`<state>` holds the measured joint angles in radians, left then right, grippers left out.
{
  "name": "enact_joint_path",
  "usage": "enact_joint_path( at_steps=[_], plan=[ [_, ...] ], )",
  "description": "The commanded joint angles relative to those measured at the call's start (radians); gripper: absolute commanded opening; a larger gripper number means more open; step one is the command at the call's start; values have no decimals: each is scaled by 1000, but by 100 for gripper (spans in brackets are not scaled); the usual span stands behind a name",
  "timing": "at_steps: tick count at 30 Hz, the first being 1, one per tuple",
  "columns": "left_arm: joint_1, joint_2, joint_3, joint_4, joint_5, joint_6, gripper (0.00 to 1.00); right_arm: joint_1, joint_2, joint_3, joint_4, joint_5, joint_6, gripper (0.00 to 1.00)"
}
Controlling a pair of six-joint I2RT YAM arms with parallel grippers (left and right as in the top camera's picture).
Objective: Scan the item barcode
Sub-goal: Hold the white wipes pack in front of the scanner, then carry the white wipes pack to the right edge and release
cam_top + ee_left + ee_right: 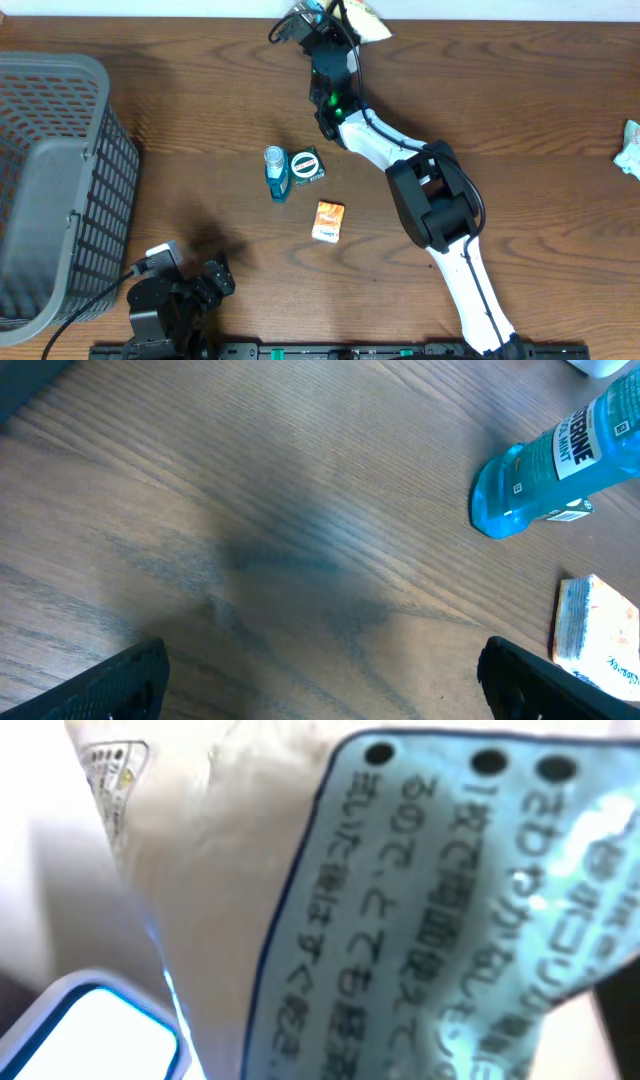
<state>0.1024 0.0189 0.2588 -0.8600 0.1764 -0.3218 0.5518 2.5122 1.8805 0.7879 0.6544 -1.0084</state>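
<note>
While our right gripper (300,22) reaches to the far edge of the table (520,120), step: presenting the packet (450,920) to the scanner (90,1030)
Right gripper: clenched, on the packet as we judge; its fingers are hidden
Packet: fills the right wrist view, just beside the scanner's lit window; we see no barcode
Left gripper (330,690): released, empty, near the blue bottle (545,470)
Next: we should turn the packet until its barcode faces the window

A dark brown wooden table (560,150) fills the view; a pale strip (150,8) runs along its far edge.
</note>
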Motion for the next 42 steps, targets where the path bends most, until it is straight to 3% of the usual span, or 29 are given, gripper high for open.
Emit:
enact_joint_path(
  at_steps=[1,8,10,12,15,20,25,30,37,42],
  plan=[
    [-4,-2,-10,-37,-9,2,98,-4,-14,28,5,-56,-18,1],
    [-4,-2,-10,-37,-9,2,98,-12,-2,28,-87,-85,9,1],
    [-4,-2,-10,-37,-9,2,98,-12,-2,32,-44,-24,-5,1],
    [-4,-2,-10,-37,-9,2,98,-20,-3,41,76,82,-125,1],
    [-4,-2,-10,-37,-9,2,98,-58,-16,41,127,206,-196,1],
    [-4,-2,-10,-37,-9,2,98,-248,-29,41,146,527,-286,1],
    [-4,-2,-10,-37,-9,2,98,-456,-29,36,112,752,-286,1],
    [-4,-2,-10,-37,-9,2,98,-629,-29,36,18,868,-144,1],
    [-4,-2,-10,-37,-9,2,98,-824,-29,36,-441,904,225,1],
    [-4,-2,-10,-37,-9,2,98,-902,-29,36,-560,903,325,1]
  ],
)
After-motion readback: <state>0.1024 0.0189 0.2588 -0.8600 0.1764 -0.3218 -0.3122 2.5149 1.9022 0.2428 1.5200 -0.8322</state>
